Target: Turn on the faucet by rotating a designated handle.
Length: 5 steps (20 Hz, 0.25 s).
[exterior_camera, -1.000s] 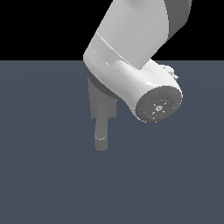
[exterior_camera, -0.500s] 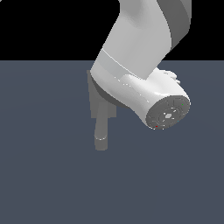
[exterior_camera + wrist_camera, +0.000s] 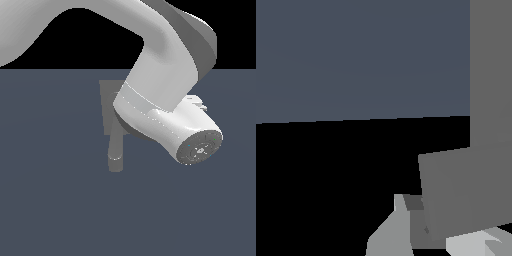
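- The faucet (image 3: 111, 107) stands on the dark worktop (image 3: 55, 200) toward the middle of the exterior view; its flat back plate rises behind, and its thick curved spout (image 3: 116, 152) reaches forward and down to a rounded end.
- The white arm (image 3: 165, 115) leans in from above and covers the part of the fixture on the exterior view's right; judging from the task, it is brought in close there because that is where the hub and the handle should sit, though neither can be made out in this view.
- The exterior view gives the overall layout, the spout clear of the arm and the arm's bulk pressed near the plate; it hides the end effector entirely.
- The wrist view gives what the other lacks: two pale fingers (image 3: 390, 232) of the end effector (image 3: 428, 240) at the frame's edge, with flat grey faucet surfaces (image 3: 466, 192) just beside or touching it; which part of the fixture these are I cannot tell.
- How far the end effector is parted, and whether it has anything in hold, I cannot tell; only the finger bases show.
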Motion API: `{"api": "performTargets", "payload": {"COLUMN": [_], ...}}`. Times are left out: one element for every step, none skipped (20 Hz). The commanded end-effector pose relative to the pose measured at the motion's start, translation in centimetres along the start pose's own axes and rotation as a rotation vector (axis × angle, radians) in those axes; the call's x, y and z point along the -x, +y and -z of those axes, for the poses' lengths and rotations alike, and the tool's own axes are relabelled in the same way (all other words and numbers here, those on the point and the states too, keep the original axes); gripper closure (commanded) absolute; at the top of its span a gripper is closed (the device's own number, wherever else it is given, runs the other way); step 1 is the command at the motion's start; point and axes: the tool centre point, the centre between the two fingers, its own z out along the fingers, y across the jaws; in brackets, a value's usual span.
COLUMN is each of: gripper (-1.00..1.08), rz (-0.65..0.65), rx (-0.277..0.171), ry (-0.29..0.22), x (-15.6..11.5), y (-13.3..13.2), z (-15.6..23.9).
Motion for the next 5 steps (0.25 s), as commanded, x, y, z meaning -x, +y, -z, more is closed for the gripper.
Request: {"api": "performTargets", "payload": {"gripper": [1.08,1.08,1.08,1.08,1.08], "rz": [0.006,0.008,0.011,0.014,0.014], "rx": [0.030,0.032,0.035,0.039,0.039], "ry": [0.037,0.043,0.049,0.055,0.055], "x": [-2.2,-2.7,-3.2,-3.8,-3.8], "y": [0.8,0.8,0.7,0.6,0.6], "z": [0.0,0.0,0.0,0.1,0.1]}}
